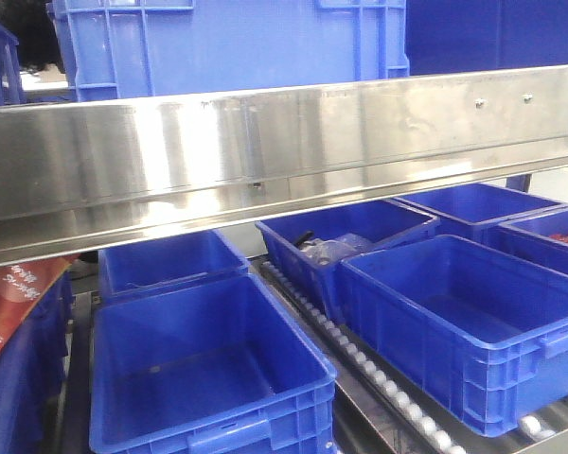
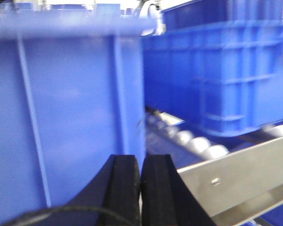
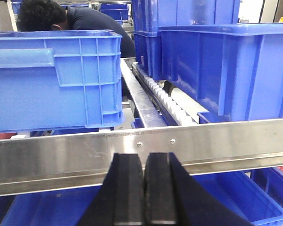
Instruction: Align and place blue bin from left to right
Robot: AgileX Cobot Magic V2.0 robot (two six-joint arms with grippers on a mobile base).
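Both grippers are closed with pads pressed together, gripping nothing. The left gripper sits just in front of a blurred blue wall, and contact cannot be confirmed. The right gripper hangs before the steel rail, apart from it. Beyond that rail, up and to the left of the right gripper, the blue bin sits upright on the upper level, a ribbed wall facing the camera, long axis running roughly left to right. A roller track runs away beside it.

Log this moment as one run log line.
left gripper: shut, empty | right gripper: shut, empty | blue bin: upper shelf, not held
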